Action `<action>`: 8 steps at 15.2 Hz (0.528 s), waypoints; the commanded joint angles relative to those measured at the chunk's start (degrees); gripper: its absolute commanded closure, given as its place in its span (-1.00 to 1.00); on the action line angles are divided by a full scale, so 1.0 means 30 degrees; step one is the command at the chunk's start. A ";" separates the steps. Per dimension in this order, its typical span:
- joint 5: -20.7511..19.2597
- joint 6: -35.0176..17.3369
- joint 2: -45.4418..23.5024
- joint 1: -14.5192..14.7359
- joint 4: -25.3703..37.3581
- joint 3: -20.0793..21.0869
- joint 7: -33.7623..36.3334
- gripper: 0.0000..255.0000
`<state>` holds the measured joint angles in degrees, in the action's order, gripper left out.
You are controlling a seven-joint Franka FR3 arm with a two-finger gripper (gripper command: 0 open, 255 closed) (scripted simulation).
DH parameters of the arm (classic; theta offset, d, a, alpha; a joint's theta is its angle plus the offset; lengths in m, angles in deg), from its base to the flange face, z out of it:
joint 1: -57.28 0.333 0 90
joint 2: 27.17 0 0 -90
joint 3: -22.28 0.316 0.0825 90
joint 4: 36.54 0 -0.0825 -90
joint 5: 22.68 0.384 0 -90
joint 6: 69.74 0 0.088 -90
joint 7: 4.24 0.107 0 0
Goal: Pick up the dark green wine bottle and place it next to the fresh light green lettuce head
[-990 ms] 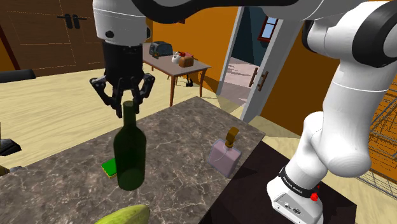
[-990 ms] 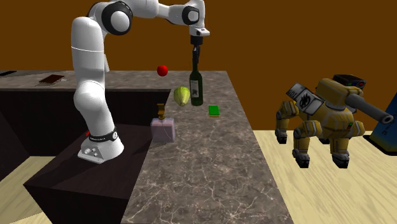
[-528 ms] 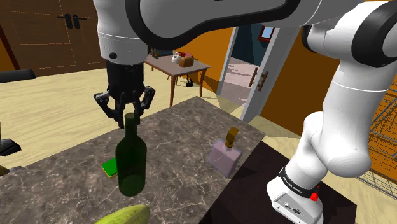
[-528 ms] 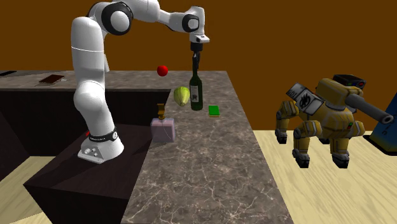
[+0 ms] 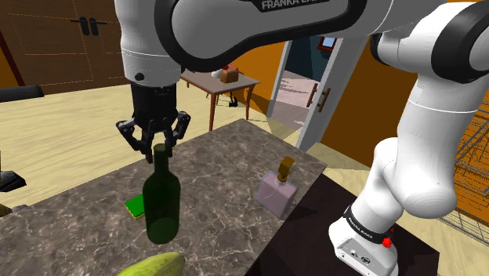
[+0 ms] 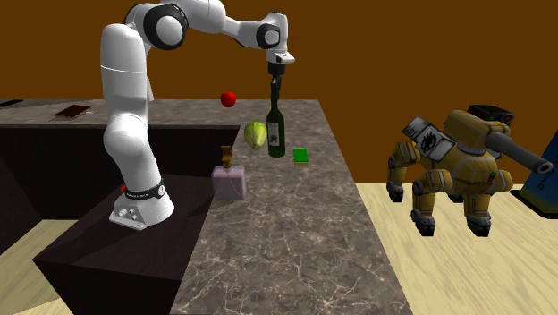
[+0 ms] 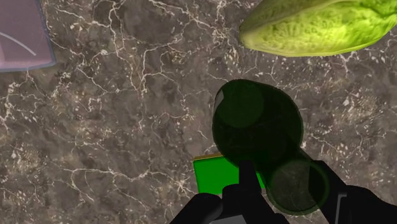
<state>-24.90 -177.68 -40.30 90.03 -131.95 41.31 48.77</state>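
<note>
black gripper [image 5: 160, 146] is clamping the neck of the dark green glass wine bottle [image 5: 162, 201] beside the pale green lettuce head [image 7: 312, 28], risking a topple if release drags sideways.

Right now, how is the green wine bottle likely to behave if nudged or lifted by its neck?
The wine bottle is tall on a narrow base, so it probably tips easily. Its smooth neck in the gripper may slip. Laid down, the round body would likely roll across the counter.

The marbled counter [image 6: 268, 233] is carrying an upright green bottle [image 6: 276, 136], lettuce head [image 6: 254, 135] just beside it. A green block [image 6: 300, 156] and pale flask [image 6: 230, 183] are sitting near opposite edges.
</note>
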 commanded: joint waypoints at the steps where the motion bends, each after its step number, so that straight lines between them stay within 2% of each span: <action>1: 0.0000 -0.0005 0.0005 -0.0001 0.0002 0.0000 -0.0001 1.00; 2: -0.0001 -0.0004 0.0003 0.0000 0.0005 0.0000 0.0000 -1.00; 7: 0.0000 -0.0005 0.0005 -0.0002 0.0002 -0.0001 -0.0002 -1.00; 8: 0.0031 0.0612 0.0081 -0.0004 0.0548 0.0008 -0.0023 -1.00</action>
<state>-24.81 -176.85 -40.03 90.01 -131.33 41.33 48.73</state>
